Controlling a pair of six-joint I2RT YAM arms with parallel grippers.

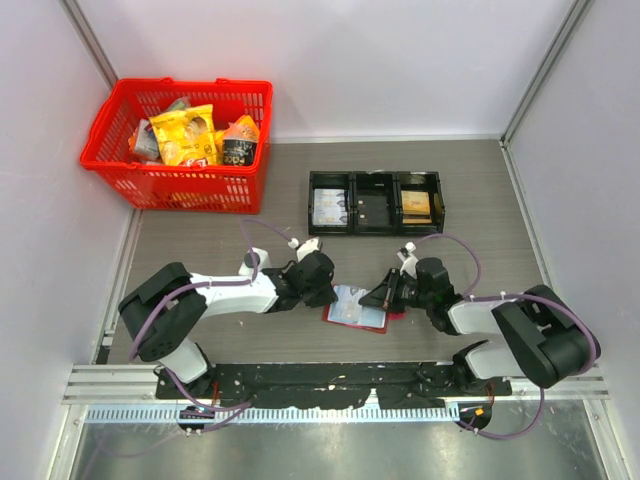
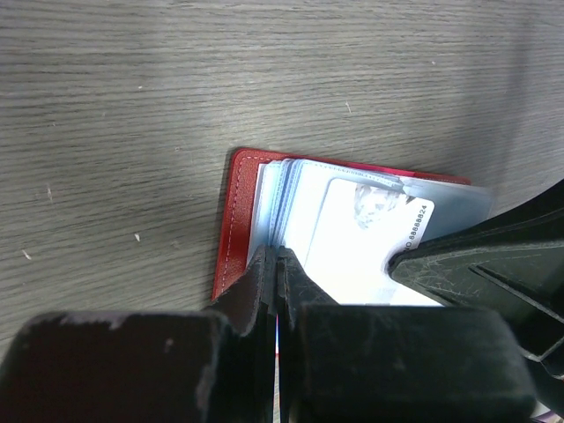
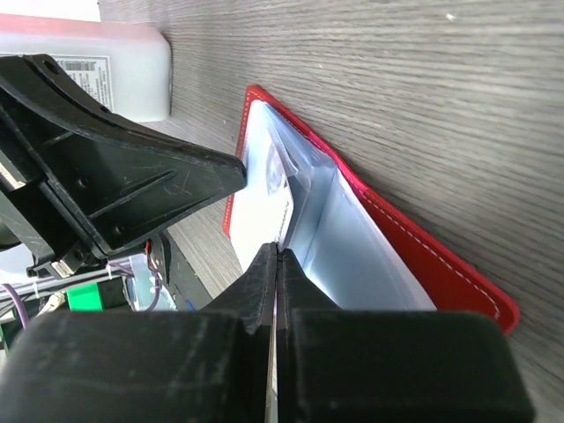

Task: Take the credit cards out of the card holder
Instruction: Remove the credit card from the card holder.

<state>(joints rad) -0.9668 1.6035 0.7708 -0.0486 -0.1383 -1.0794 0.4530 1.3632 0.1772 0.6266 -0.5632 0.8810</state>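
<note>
The red card holder point(image 1: 336, 319) lies spread open on the table between my two grippers, its pale blue sleeves facing up. My left gripper point(image 1: 327, 289) is shut on the sleeves' edge near the holder's left edge, next to the red cover point(image 2: 236, 220). A whitish credit card point(image 2: 352, 251) with small printed digits sits partly out of a sleeve. My right gripper point(image 1: 384, 296) is shut at that card's edge point(image 3: 278, 249), between the white card point(image 3: 260, 220) and a blue sleeve point(image 3: 361, 256). Any other credit cards are hidden in the sleeves.
A black three-compartment tray point(image 1: 375, 203) stands behind the card holder, with items in its left and right compartments. A red basket point(image 1: 180, 140) of snack packs stands at the back left. Grey walls close in both sides.
</note>
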